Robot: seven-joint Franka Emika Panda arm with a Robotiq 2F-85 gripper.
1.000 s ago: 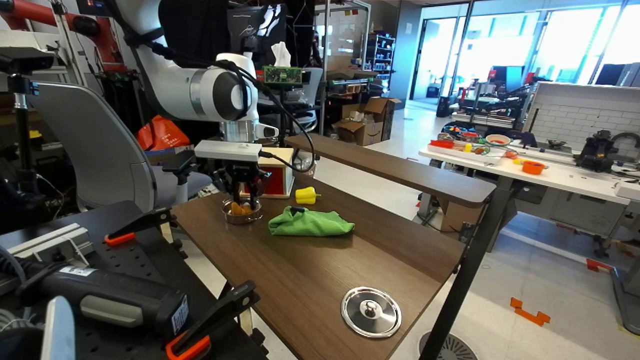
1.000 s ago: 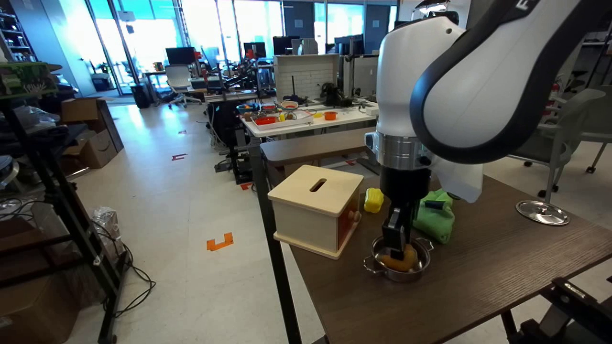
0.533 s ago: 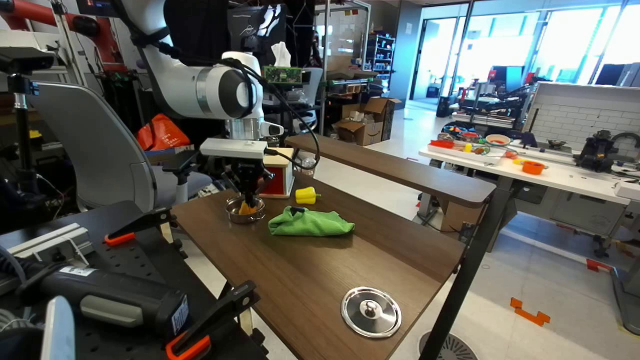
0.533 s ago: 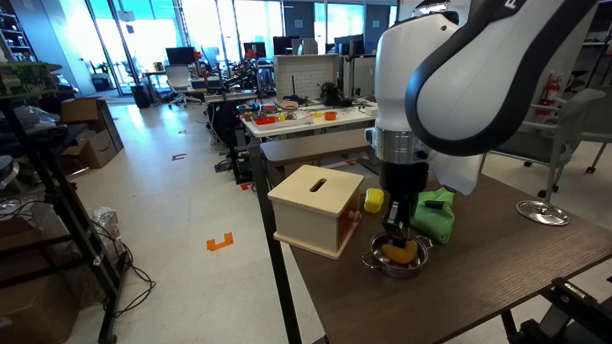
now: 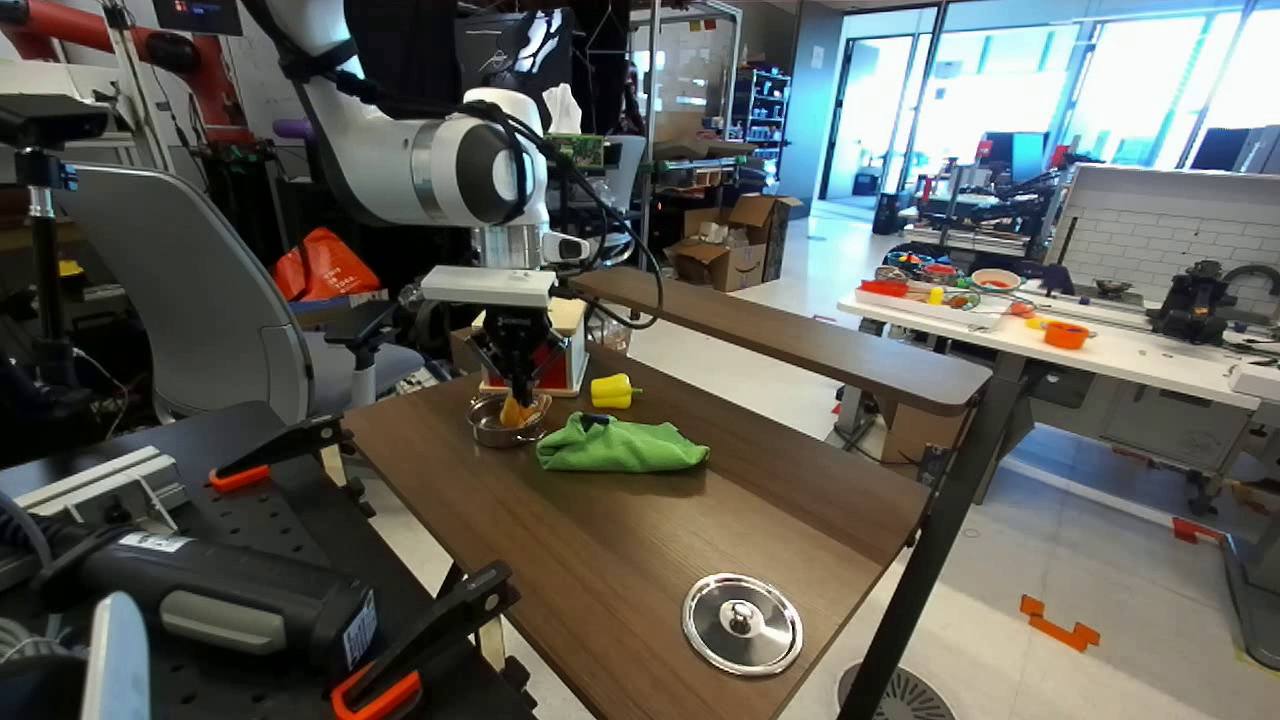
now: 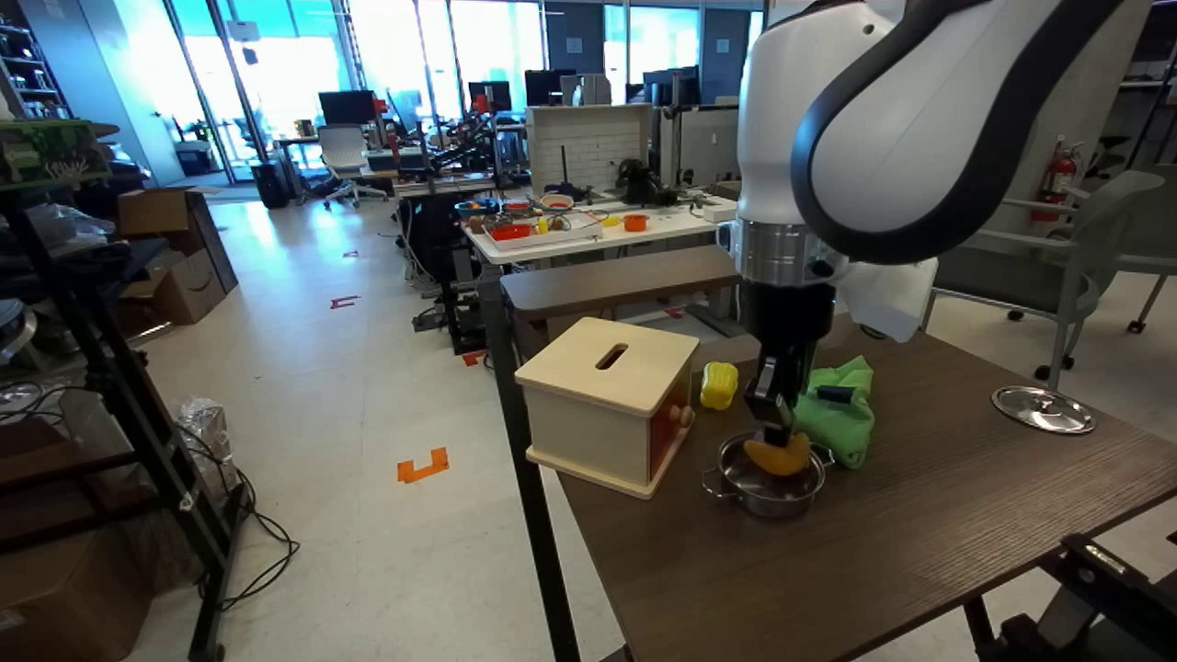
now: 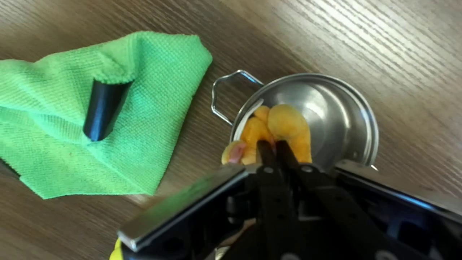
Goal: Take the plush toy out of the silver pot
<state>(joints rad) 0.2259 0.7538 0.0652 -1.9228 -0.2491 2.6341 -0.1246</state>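
Note:
The plush toy [image 6: 778,456] is small, orange and soft. My gripper [image 7: 273,146] is shut on it, with the fingertips pinching folds of it. The toy sits raised at the mouth of the silver pot [image 6: 771,501], about rim height, and overlaps the rim on the green cloth's side. The wrist view shows the toy [image 7: 288,124] over the left part of the pot [image 7: 334,126], with the bare pot floor to its right. The fingers hide part of the toy. An exterior view also shows the toy [image 5: 516,412] below the gripper [image 5: 521,395] and above the pot [image 5: 490,432].
A green cloth [image 6: 835,423] with a black handle-like piece lies close beside the pot. A yellow pepper [image 6: 719,385] and a wooden box [image 6: 598,414] with a red front stand near it. The pot lid [image 5: 742,624] lies at the table's far end from the box.
The fingers were spread around the toy, then shut on it. The gripper has risen with the toy and moved toward the cloth. The pot has shifted slightly the same way.

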